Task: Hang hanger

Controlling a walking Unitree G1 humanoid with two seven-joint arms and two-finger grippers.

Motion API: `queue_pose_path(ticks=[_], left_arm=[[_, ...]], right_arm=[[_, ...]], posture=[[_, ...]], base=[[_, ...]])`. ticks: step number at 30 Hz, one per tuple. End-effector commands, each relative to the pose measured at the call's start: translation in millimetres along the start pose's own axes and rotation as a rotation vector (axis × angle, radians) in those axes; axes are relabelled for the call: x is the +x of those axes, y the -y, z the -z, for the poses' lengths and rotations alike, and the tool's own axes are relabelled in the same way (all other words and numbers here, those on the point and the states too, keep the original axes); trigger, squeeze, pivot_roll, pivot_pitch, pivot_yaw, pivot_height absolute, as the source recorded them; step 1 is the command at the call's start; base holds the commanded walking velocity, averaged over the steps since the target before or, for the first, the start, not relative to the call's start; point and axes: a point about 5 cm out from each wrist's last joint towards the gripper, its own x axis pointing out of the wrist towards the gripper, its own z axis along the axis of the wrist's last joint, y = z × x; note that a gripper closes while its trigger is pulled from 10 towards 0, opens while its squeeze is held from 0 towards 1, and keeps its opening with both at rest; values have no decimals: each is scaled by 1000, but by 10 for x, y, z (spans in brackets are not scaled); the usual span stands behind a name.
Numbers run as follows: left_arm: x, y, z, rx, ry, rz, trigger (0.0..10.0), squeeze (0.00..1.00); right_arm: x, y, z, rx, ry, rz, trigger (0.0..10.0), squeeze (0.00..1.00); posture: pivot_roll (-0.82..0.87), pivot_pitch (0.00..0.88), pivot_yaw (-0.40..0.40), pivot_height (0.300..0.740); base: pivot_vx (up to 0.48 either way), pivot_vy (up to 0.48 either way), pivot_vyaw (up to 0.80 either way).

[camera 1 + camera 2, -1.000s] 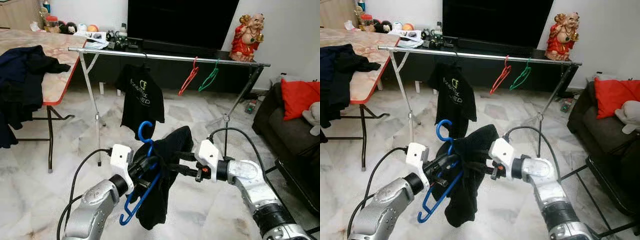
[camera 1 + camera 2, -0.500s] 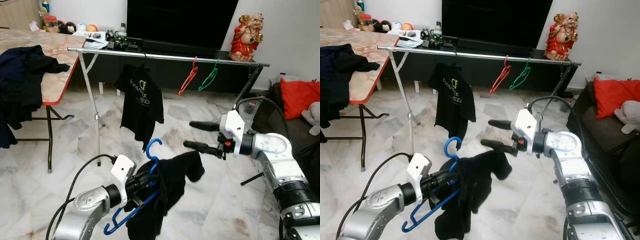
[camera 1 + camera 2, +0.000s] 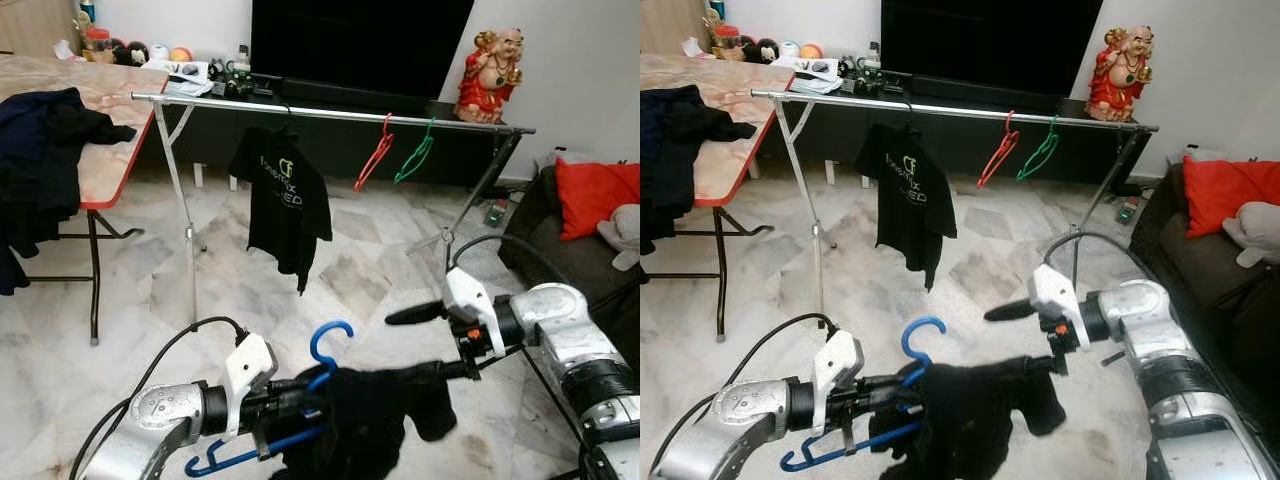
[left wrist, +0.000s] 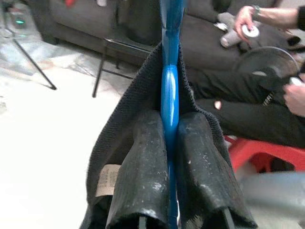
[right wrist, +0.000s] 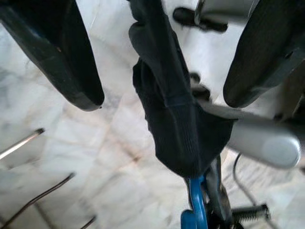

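Nearest to the robot, the left tool (image 3: 290, 405) is clamping the blue hanger (image 3: 322, 372) between its two black fingers (image 4: 143, 167), with the dark garment (image 3: 375, 420) draped over the hanger and bunched around those fingers. The hanger is lying low and tilted, its hook pointing up and away from the robot, well below the rail. Just beside it, the right tool (image 3: 440, 340) is standing wide apart: one finger is pointing out over the floor while the other is reaching down at the garment's upper edge. In the right wrist view the cloth (image 5: 176, 119) is hanging between the spread fingers without being pinched. Whether the lower finger is actually touching the fabric cannot be told.

Farther off, over the marble floor (image 3: 250, 290), the metal clothes rail (image 3: 330, 115) is spanning the room. It is already carrying a black T-shirt (image 3: 285, 205), a red hanger (image 3: 373, 155) and a green hanger (image 3: 415, 155). To the left, the tabletop (image 3: 110, 150) is bearing more dark clothes (image 3: 45, 150).

As a judgement, the task is sitting at an early-to-middle stage: the garment is only partly on the hanger and gripped, but the lift, the approach to the rail and the hooking-on are all remaining.
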Motion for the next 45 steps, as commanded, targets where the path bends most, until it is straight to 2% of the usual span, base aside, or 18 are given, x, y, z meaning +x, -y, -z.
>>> queue_pose_path(ticks=[1,10,14,25,26,27,28,29,45], left_arm=[[68,18,-181,64,47,51,10000,0],[154,24,-268,95,43,108,10000,0],[185,35,-301,101,50,118,10000,0],[241,21,-378,124,61,128,10000,0],[249,21,-388,127,63,130,10000,0],[254,23,-392,128,63,132,10000,0],[254,23,-392,128,63,132,10000,0],[259,25,-397,129,65,131,10000,0],[290,11,-405,129,60,125,10000,0]], right_arm=[[-1,-28,56,-11,-56,-30,10000,0],[270,-47,53,-34,-62,-116,10000,0],[341,-59,65,-43,-71,-138,10000,0],[425,-94,138,-58,-146,-186,10000,0],[429,-93,148,-57,-153,-184,3882,0],[434,-90,151,-56,-154,-178,1529,0],[434,-90,151,-56,-154,-178,1529,0],[434,-88,150,-55,-154,-177,0,0],[471,-13,63,-76,-136,-118,0,0]], posture=[[177,0,-181,740],[190,0,-181,740],[198,0,-183,740],[203,0,-195,740],[202,0,-195,740],[202,0,-195,740],[202,0,-195,740],[202,0,-196,740],[208,0,-199,740]], base=[[0,0,0],[0,0,0],[0,0,0],[0,0,0],[0,0,0],[0,0,0],[0,0,0],[0,0,0],[0,0,0]])
